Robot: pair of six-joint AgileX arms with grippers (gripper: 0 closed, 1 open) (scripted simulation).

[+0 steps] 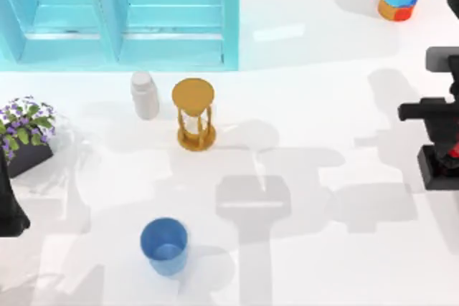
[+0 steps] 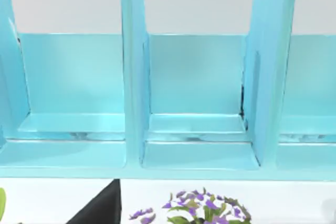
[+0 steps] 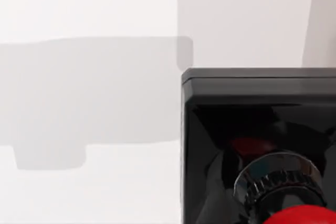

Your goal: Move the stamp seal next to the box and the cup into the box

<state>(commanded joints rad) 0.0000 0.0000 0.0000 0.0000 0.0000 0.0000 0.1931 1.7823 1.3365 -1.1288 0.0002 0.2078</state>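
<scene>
The cup (image 1: pixel 164 246) stood upright near the front of the table, left of centre, mouth up, well apart from the box (image 1: pixel 122 16) at the back left. The seal (image 1: pixel 439 166) sat at the far right edge, cut off by the frame and half hidden under the right arm (image 1: pixel 437 109) that reached over it; in the right wrist view its black base (image 3: pixel 252 129) faced the camera with the red knob (image 3: pixel 302 216) poking towards it, and I could not tell whether that claw was apart or together. The left arm (image 1: pixel 8 202) stood parked at the left edge beside the flowers (image 1: pixel 25 123), its wrist facing the box's compartments (image 2: pixel 194 103), fingers likewise impossible to judge.
</scene>
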